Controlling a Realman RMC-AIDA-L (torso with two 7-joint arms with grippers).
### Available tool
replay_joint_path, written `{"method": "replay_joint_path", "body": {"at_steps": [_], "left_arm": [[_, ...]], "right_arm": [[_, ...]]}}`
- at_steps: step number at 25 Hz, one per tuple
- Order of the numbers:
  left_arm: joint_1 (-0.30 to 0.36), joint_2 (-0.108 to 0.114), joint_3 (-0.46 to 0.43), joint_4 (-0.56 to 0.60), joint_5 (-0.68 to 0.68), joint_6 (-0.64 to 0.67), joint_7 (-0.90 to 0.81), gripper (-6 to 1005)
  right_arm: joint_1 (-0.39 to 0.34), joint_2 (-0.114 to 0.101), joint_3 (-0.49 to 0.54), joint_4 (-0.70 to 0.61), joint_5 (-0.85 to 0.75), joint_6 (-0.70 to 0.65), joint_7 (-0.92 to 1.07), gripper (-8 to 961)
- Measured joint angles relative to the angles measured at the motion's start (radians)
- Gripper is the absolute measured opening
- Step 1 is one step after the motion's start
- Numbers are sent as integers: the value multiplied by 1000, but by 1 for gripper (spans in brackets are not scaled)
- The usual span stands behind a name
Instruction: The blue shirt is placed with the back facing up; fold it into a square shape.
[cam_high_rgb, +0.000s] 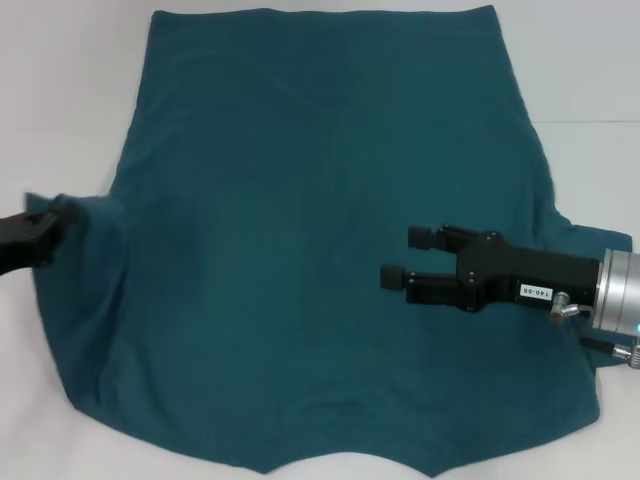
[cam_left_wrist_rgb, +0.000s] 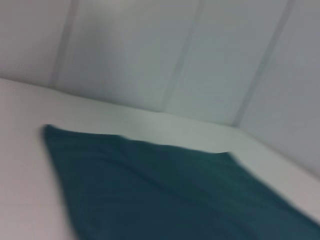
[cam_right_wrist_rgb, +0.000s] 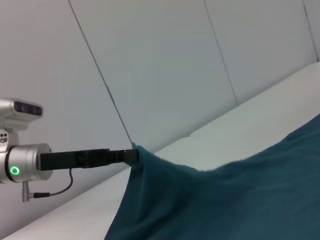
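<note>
Teal blue shirt (cam_high_rgb: 300, 250) sleeve lifted by left tool (cam_right_wrist_rgb: 131, 156), right tool (cam_high_rgb: 410, 258) parted above

Left gripper (cam_high_rgb: 50, 222) at left edge, jaws pinched closed; right gripper (cam_high_rgb: 412, 258) mid-right, jaws parted.

Head view steeply downward; both wrist views low, wall-facing, all sharing the blue shirt (cam_high_rgb: 300, 250).

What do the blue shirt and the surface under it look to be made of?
The blue shirt looks like soft matte knit fabric: it drapes and puckers where the left pincer lifts its edge. The table reads as smooth white, possibly laminate; unclear.
</note>
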Motion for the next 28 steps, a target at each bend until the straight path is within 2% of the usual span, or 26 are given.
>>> {"method": "replay_joint_path", "body": {"at_steps": [3,9,12,15,18,28], "left_arm": [[-19,-1,10,-52,-11,44,-20,1],[-73,-2,23,-274,-49,61,-7,14],[-91,-4,24,-362,-66,57,30,119],[-93,-4,22,-381,-84,65,51,223],[-86,-4,21,-381,-102,69,68,423],[-79,-1,16,-370,-104,65,102,671]], "right_arm": [[0,0,-3,6,0,0,-2,941],[-2,0,-6,11,-2,0,-7,941],[-2,0,-7,20,-2,0,-19,942],[-2,0,-5,22,-2,-2,-26,942],[-2,0,-3,22,-2,-2,-27,941],[-9,-3,0,22,1,-9,-20,941]]}}
